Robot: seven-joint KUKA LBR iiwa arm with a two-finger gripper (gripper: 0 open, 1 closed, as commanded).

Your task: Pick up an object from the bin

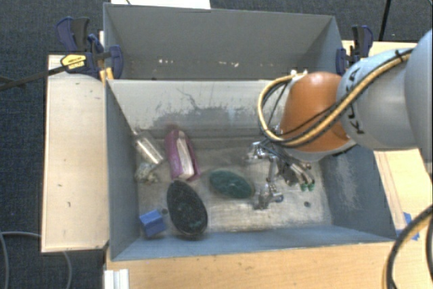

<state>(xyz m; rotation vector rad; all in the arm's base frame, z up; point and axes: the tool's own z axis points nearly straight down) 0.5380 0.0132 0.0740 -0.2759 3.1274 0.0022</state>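
Hanging low over the grey bin's [352, 206] floor, my tool [266, 197] sits just right of a dark green oval piece [230, 184], close beside it. Whether it is released or clenched I cannot tell. Further left lie a black oval brush [187, 209], a pink bottle [180, 153], a silvery thing [147, 152] and a small blue block [153, 223].

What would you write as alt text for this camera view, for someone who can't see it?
A robot arm's claw hangs low in a grey metal bin, just right of a dark green oval thing. Further left lie a black oval, a purple bottle-like thing, a silvery piece and a small blue block.
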